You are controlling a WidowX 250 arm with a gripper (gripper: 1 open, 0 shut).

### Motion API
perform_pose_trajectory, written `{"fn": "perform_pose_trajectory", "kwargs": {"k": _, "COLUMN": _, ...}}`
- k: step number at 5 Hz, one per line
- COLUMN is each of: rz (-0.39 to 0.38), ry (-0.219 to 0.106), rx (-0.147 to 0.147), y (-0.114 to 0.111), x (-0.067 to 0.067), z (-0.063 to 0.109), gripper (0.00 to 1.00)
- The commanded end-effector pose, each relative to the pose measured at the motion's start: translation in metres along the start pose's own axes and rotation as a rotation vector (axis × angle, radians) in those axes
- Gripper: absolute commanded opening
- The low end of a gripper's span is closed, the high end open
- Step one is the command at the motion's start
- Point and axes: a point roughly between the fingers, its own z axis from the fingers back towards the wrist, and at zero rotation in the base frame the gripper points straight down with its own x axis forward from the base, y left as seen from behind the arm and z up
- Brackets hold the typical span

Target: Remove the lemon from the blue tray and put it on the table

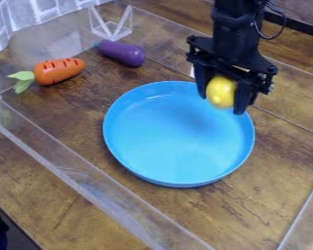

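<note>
The lemon (222, 93) is a small yellow oval held between the black fingers of my gripper (225, 98), which is shut on it. It hangs above the far right rim of the blue tray (159, 146), a large round blue dish whose inside holds nothing. The tray rests on the table (67, 186), dark wood planks under a glossy transparent sheet. The black arm rises from the gripper out of the top of the view.
An orange carrot (58, 69) lies at the left and a purple eggplant (120, 53) at the back, both on the table beyond the tray. A clear plastic wall (42, 20) stands at the back left.
</note>
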Motion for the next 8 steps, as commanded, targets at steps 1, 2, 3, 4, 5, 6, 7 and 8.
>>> {"fn": "perform_pose_trajectory", "kwargs": {"k": 1, "rz": 0.015, "ry": -0.101, "rx": -0.007, "y": 0.006, "x": 0.02, "z": 0.026, "gripper": 0.0}}
{"fn": "perform_pose_trajectory", "kwargs": {"k": 2, "rz": 0.016, "ry": -0.112, "rx": -0.008, "y": 0.008, "x": 0.022, "z": 0.025, "gripper": 0.0}}
{"fn": "perform_pose_trajectory", "kwargs": {"k": 3, "rz": 0.018, "ry": -0.121, "rx": -0.009, "y": 0.011, "x": 0.024, "z": 0.025, "gripper": 0.0}}
{"fn": "perform_pose_trajectory", "kwargs": {"k": 4, "rz": 0.031, "ry": -0.118, "rx": -0.002, "y": 0.02, "x": 0.019, "z": 0.026, "gripper": 0.0}}
{"fn": "perform_pose_trajectory", "kwargs": {"k": 5, "rz": 0.047, "ry": -0.114, "rx": 0.006, "y": 0.031, "x": 0.012, "z": 0.026, "gripper": 0.0}}
{"fn": "perform_pose_trajectory", "kwargs": {"k": 6, "rz": 0.072, "ry": -0.111, "rx": 0.026, "y": 0.049, "x": 0.0, "z": 0.033, "gripper": 0.0}}
{"fn": "perform_pose_trajectory", "kwargs": {"k": 7, "rz": 0.117, "ry": -0.108, "rx": 0.049, "y": 0.083, "x": -0.018, "z": 0.045, "gripper": 0.0}}
{"fn": "perform_pose_trajectory", "kwargs": {"k": 8, "rz": 0.145, "ry": -0.096, "rx": 0.071, "y": 0.109, "x": -0.042, "z": 0.048, "gripper": 0.0}}
